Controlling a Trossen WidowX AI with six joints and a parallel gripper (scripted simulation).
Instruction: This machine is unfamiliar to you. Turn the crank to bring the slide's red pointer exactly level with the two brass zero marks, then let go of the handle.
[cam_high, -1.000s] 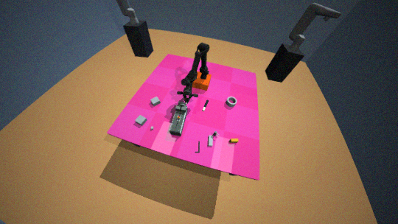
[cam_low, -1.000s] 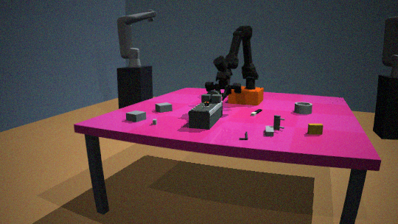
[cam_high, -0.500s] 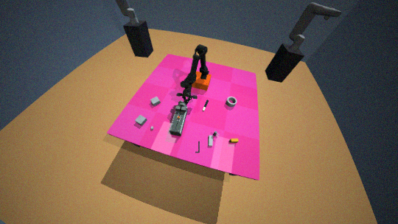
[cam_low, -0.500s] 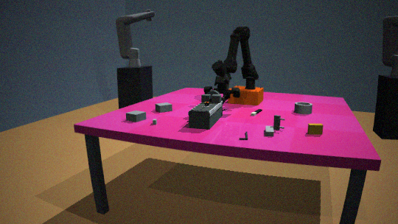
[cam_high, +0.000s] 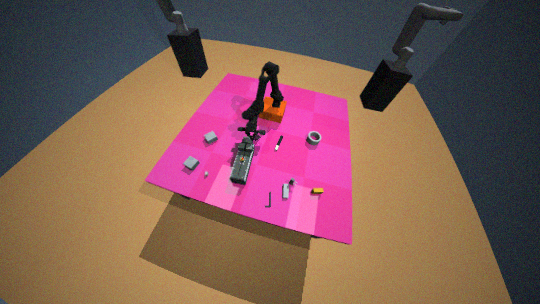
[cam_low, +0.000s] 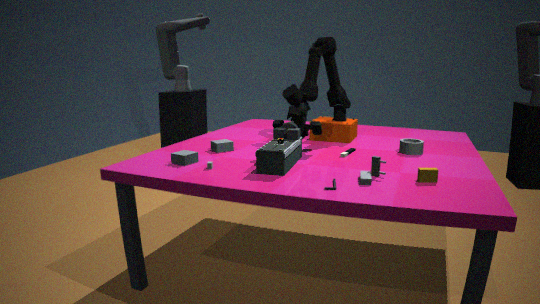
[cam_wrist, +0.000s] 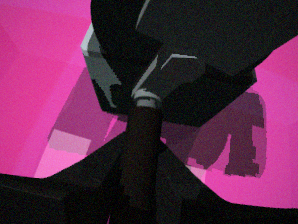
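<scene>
The machine is a long dark grey box with a pale-edged top track. A small orange-red spot on the slide sits partway along it; pointer and brass marks are too small to tell apart, so their alignment cannot be read. At the end nearest the arm, the crank's dark brown handle stands out from a grey crank arm in the wrist view. My gripper is shut on that handle, one finger on each side. The wrist view does not show the slide.
Two grey blocks and a small white piece lie left of the machine. A black-and-white stick, a grey ring, a yellow block, a pale block and a dark L-shaped key lie to its right.
</scene>
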